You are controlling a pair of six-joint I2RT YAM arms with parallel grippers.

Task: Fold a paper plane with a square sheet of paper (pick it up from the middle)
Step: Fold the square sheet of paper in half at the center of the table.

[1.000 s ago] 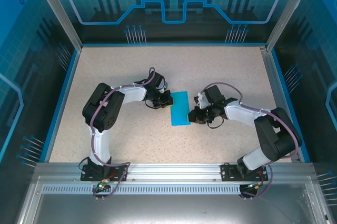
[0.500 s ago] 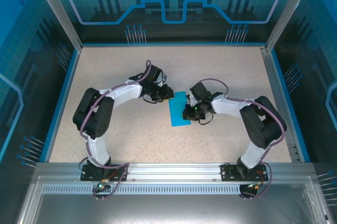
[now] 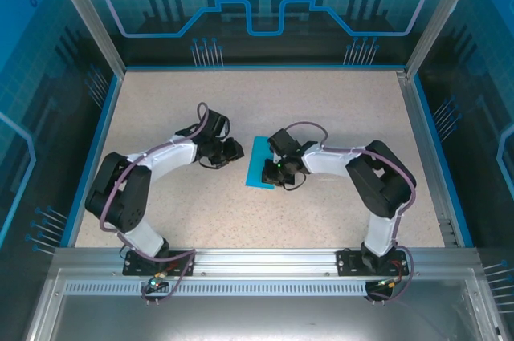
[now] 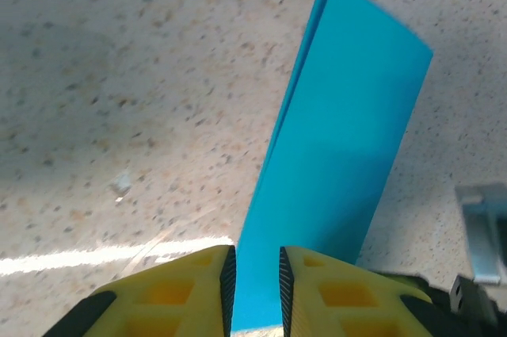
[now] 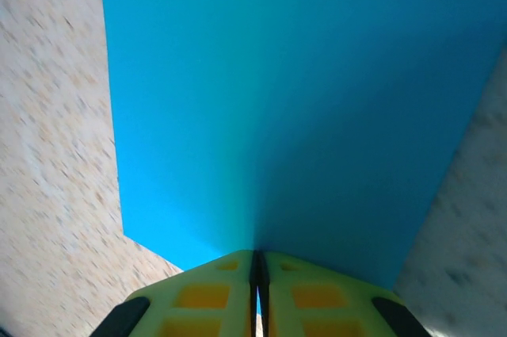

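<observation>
- The right gripper (image 5: 257,258) has its yellow pads pressed together, with only a dark hairline between them. It is over the near edge of the square sheet of paper (image 5: 277,99), which fans out from the tips.
- The left gripper (image 4: 257,267) has its jaws slightly apart. Cyan shows through the narrow gap, which is far wider than the paper is thick, so I judge it is not gripping. Whether a pad brushes the sheet I cannot tell from this angle.
- The sheet is doubled over into a narrow rectangle (two layers show along its far left edge in the left wrist view). From above it lies mid-table between the two grippers, with the right one over its right side and the left one just beside its left edge.
- It is not yet a plane: no pointed tip or angled folds show.
- The speckled table (image 4: 119,75) lies under everything.
- Risk: the sheet lies on the table under the right gripper's closed tips, so it may pivot or slide out if the right arm moves quickly.
- Risk: if the left jaws back away crookedly, a pad could snag the edge and pull the layers apart, undoing the fold.
- Risk: dragging the paper flat across the table could buckle it and throw later creases off line.
</observation>
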